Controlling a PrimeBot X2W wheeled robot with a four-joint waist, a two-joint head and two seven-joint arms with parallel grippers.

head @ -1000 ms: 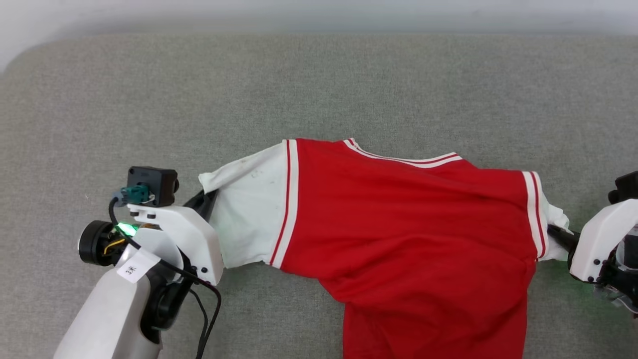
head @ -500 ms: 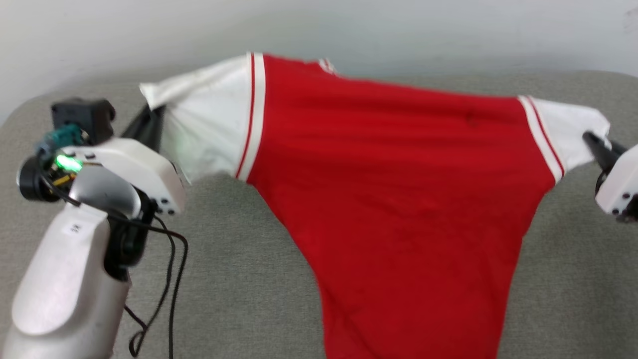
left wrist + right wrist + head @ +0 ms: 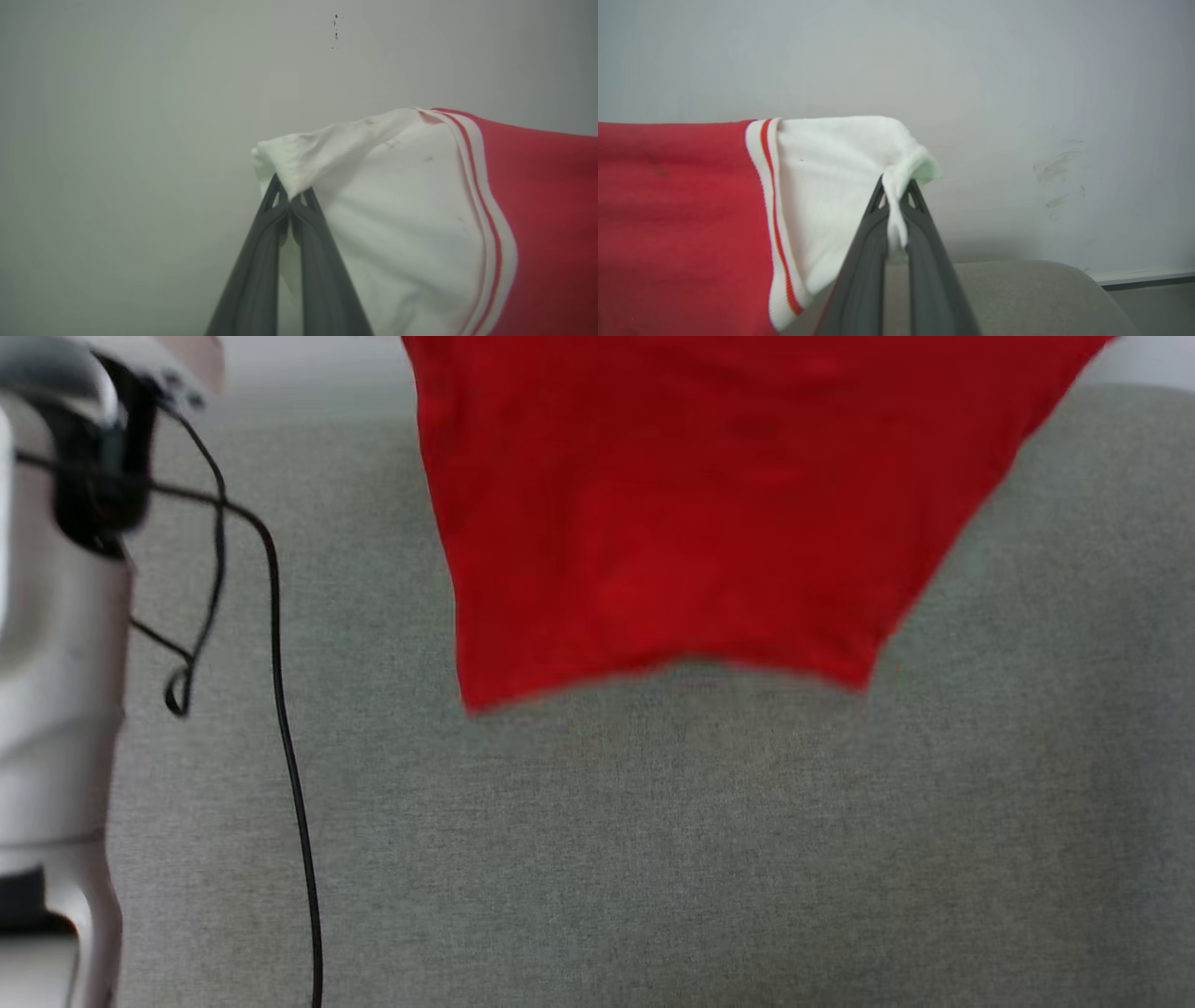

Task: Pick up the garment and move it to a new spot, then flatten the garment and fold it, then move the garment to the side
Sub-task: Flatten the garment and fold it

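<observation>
Jaws first: the left gripper (image 3: 289,205) has its fingers pressed together on the very corner of a white sleeve (image 3: 397,210). The cloth bunches over the tips, with little of it between them. The right gripper (image 3: 894,189) is likewise closed, and a thin twist of the other white sleeve (image 3: 831,186) runs down between its fingers, which looks the deeper bite. Between the two, the garment (image 3: 672,523) hangs in the air, spread by its sleeves in front of the pale wall (image 3: 140,116). Its red body drapes down, and in the head view the blurred hem appears to hang clear above the grey cushioned surface (image 3: 653,859). The likeliest trouble, as I judge it, is the left corner slipping free: the hold is shallow, the whole shirt's weight pulls on two cuffs, and any quick swing or extra stretch between the arms adds load there. If one side lets go, the shirt swings onto the other gripper and lands in a heap, so the flattening has to start over. Lowering with the hem swaying could tuck it under and put a crease in before the fold. The black cable (image 3: 280,709) loops beside the left forearm (image 3: 56,663), apart from the cloth now, but a sideways carry toward it could snag.
</observation>
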